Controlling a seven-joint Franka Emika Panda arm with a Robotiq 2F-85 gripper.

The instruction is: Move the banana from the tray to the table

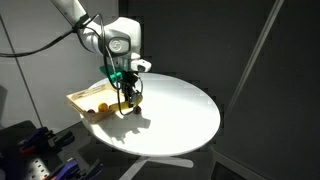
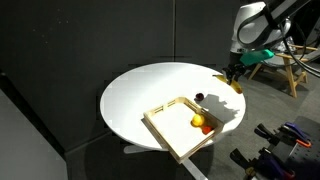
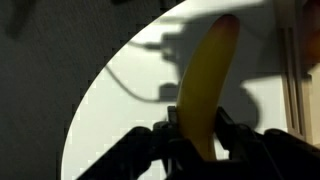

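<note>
Gripping banana [image 3: 208, 80] firmly in end effector [image 3: 198, 135], holding it beyond tray [image 2: 160, 136] at two o'clock, over bench [image 2: 140, 95] for set-down.

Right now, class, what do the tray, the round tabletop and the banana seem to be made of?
Tray: pale tan and matte, likely bare light wood. Round tabletop: plain white, smooth, with crisp shadows on it, perhaps laminate or painted board; the look leaves it open. Banana: even yellow, smooth skin with a faint sheen; real fruit or a plastic toy, I cannot tell.
</note>
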